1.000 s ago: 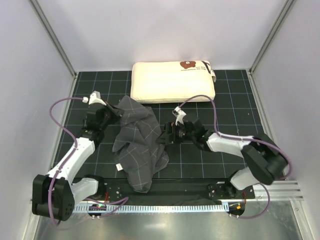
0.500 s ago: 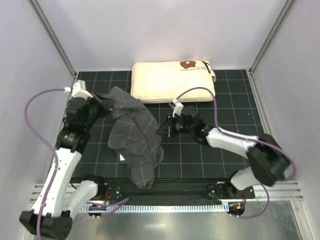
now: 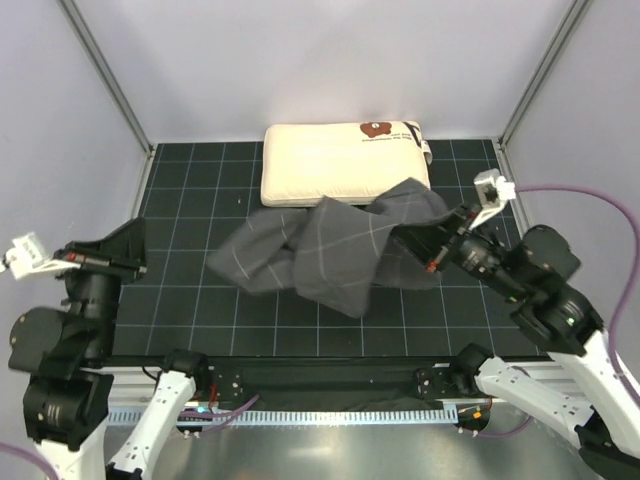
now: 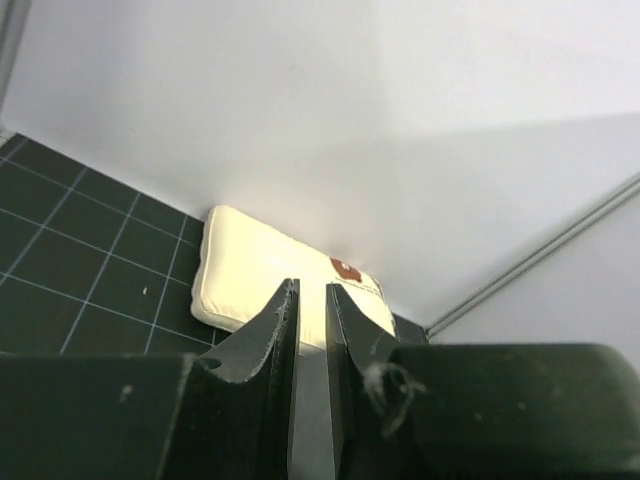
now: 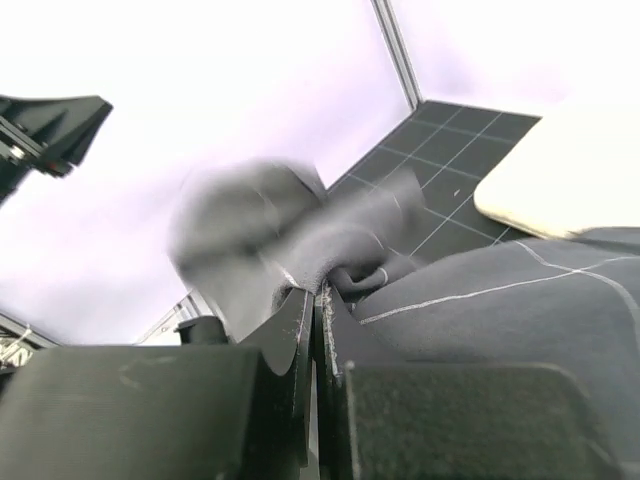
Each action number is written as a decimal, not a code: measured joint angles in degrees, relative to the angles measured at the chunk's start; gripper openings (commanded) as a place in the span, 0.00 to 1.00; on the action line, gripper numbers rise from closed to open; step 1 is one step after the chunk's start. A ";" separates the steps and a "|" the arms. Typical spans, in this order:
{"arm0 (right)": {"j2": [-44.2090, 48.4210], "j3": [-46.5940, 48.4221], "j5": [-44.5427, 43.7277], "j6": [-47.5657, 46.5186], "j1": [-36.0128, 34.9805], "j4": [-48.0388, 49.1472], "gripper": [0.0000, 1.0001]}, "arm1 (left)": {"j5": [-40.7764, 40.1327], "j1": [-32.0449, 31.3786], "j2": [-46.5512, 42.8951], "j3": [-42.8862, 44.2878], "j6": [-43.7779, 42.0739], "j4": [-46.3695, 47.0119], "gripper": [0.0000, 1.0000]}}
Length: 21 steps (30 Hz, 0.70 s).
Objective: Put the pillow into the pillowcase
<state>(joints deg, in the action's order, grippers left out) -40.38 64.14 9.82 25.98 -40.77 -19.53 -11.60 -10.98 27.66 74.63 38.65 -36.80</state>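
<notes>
Pinching the right-hand edge of the pillowcase, the right gripper sits right of centre in the overhead view, its two fingers pressed together on the dark grey cloth. From there the checked fabric spreads leftward in loose folds across the middle of the black gridded mat, and its upper right corner overlaps the lower edge of the pillow. The pillow lies flat at the top centre of the frame against the back wall, with the brown bear print and lettering along its upper right edge. In the right wrist view the cloth bunches at the fingertips; its far part is blurred, and a corner of the cream pillow shows at the right. The left gripper is at the far left of the overhead frame, well apart from the pillowcase and pointing toward the back wall. In the left wrist view its fingers stand nearly closed, leaving a thin slit with nothing gripped, and the pillow is visible beyond them.
</notes>
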 measured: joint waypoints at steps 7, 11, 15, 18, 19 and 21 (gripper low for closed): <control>-0.46 2.73 -3.13 -1.05 0.00 -9.33 0.04 | -4.28 0.00 -4.33 -6.58 -0.37 -0.15 0.80; -4.87 0.13 -5.70 -1.07 0.00 -12.96 0.04 | -0.76 0.00 0.00 -12.52 0.61 -0.15 0.88; -8.57 -0.57 -7.63 -1.25 0.00 -16.04 0.04 | 7.15 0.00 6.03 -19.30 2.99 2.16 0.90; -8.63 -0.13 -8.24 -1.53 0.00 -16.37 0.04 | 13.18 0.00 8.74 -25.07 4.96 5.29 0.91; -8.68 0.35 -8.24 -1.66 0.00 -16.37 0.04 | 15.34 0.00 9.44 -27.32 5.81 6.91 0.91; -9.01 1.64 -8.22 -1.73 0.00 -16.41 0.04 | 19.10 -0.13 9.97 -31.21 7.30 9.25 0.91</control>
<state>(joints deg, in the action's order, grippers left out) -49.39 65.78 1.61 24.25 -40.77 -35.94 7.51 -11.11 37.63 43.42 45.95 -27.55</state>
